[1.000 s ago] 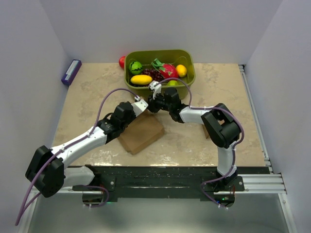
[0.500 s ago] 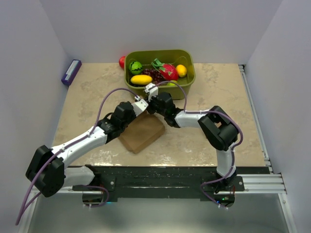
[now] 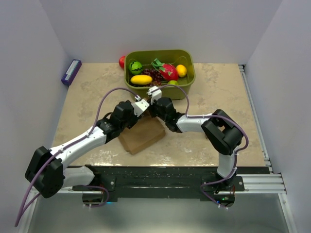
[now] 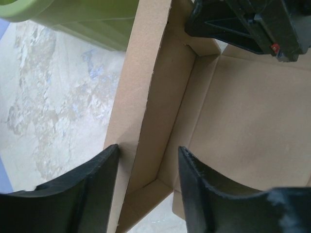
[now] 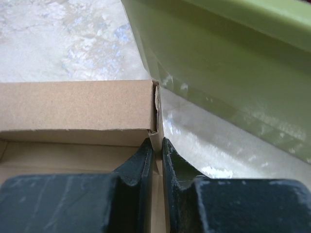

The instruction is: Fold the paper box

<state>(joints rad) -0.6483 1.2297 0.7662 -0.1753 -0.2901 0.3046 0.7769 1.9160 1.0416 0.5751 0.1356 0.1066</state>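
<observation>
Beige, marbled stone-look bench (image 3: 218, 97) fills the view from above. At its far middle sits an olive-green plastic bin (image 3: 190, 73) holding toy fruit: a yellow piece (image 3: 141, 79), a green ball (image 3: 135, 67), dark grapes (image 3: 154, 74), a red piece (image 3: 167, 71) and a small orange one (image 3: 181, 71). A red ball (image 3: 122, 61) lies just behind the bin's left corner. A purple block (image 3: 71, 72) rests at the far left edge, well apart from everything else.

The paper box (image 3: 141, 137), plain brown cardboard, lies in the middle of the bench, just in front of the bin, open side up like a shallow tray. Its long axis runs diagonally, from near left to far right. Its far corner sits just beside the bin's front wall, so the bin crowds that end.

The left jaws stand apart and straddle one side wall of the box, one finger (image 4: 97, 179) outside it and the other inside. The right jaws are pinched narrow on the thin cardboard at the box's far corner, close beside the bin.
</observation>
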